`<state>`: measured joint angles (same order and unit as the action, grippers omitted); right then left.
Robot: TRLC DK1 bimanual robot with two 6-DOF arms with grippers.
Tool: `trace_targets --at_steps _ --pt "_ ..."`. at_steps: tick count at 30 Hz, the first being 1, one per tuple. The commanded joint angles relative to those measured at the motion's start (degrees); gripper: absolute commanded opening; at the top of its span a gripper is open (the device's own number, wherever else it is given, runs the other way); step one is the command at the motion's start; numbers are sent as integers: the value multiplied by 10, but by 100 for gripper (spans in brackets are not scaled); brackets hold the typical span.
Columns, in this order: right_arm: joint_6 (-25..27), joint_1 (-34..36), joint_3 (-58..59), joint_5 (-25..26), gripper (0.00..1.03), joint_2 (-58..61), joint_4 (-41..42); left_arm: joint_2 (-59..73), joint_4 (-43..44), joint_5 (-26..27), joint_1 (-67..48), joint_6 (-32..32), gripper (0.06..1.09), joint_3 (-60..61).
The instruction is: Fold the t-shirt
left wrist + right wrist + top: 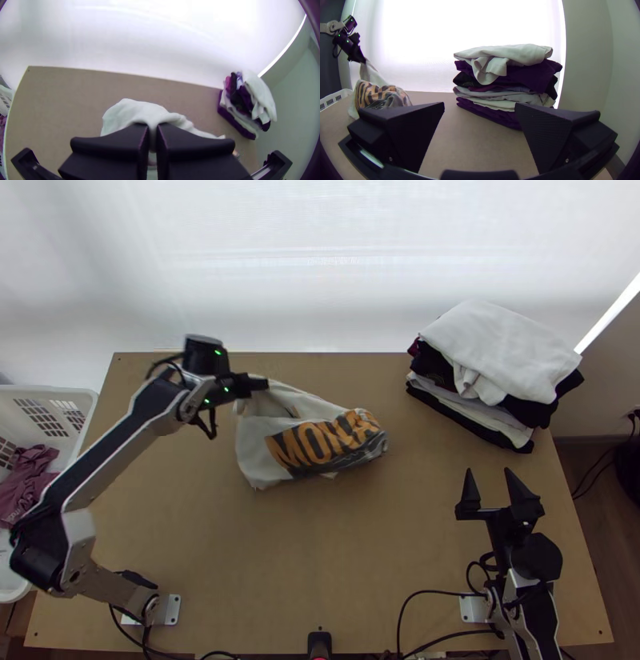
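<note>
Top view steep, right low, left perhaps higher — clothes-stack (500, 352) shared.

Bunched white t-shirt (258, 448), partly raised

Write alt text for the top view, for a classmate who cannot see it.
The left gripper holds up part of a bunched white t-shirt with orange lettering on a wooden table; the open right gripper faces stacked clothes.

Clothes stack (506, 348) on table's (264, 564) far right, t-shirt (258, 456) left of it, basket (50, 391) leftmost
</note>
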<state>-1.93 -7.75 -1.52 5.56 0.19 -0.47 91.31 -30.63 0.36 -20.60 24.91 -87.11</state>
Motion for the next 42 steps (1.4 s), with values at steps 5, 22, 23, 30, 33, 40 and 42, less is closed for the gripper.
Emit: trace_targets --at_steps 5,22,23,30,33,40,42 --pt "-10 2 11 -1 99 -3 6 -91 -66 -9 56 10 10 -143" --pt "-10 2 11 -1 99 -3 6 -136 -104 -1 293 -64 10 -346" --pt "-10 2 11 -1 99 -3 6 -141 -105 -1 308 -75 10 -346" --pt "-10 2 12 -1 99 -3 6 -139 -80 37 473 -121 10 -347" --pt "-10 2 11 -1 99 -3 6 -141 -86 58 480 -120 10 -350" --pt "-10 2 12 -1 99 -3 6 -156 -168 16 271 -79 10 -347" --pt "-10 2 12 -1 99 -3 6 -154 -188 -30 185 -67 10 -344"
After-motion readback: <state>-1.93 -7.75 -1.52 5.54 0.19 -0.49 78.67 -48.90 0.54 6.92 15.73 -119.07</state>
